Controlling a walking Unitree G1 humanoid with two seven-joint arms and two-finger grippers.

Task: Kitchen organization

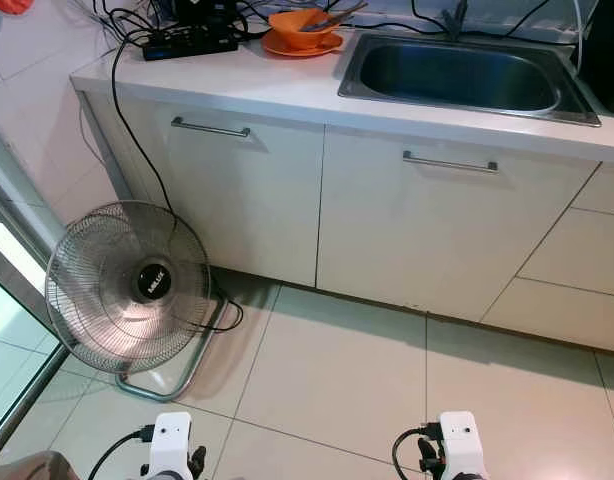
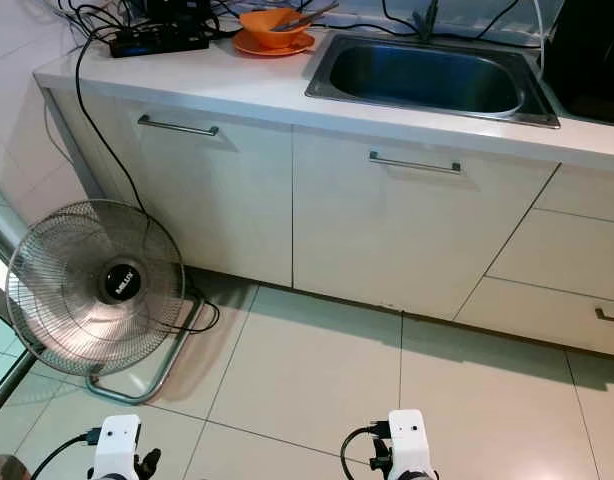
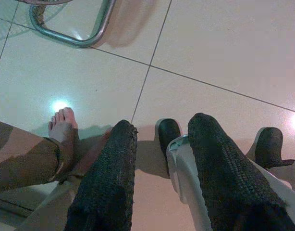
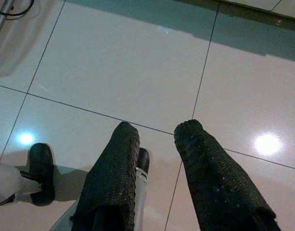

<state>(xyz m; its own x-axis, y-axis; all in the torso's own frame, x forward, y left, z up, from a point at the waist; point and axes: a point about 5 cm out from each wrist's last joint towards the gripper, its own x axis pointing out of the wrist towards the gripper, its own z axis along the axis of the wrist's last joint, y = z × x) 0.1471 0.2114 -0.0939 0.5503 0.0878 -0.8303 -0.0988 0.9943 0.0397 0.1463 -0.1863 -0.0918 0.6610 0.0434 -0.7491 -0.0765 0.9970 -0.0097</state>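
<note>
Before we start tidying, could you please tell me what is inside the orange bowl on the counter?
The orange bowl sits on an orange plate left of the sink. Utensil handles stick out over its rim; whatever else lies inside is hidden by its wall.

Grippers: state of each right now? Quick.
Left gripper: open, holding nothing, hanging over the floor tiles.
Right gripper: open, holding nothing, also hanging over the floor.

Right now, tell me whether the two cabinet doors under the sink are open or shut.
Shut. The left door and the right door sit flush with the cabinet front below the sink, handles level, no gap showing.
</note>
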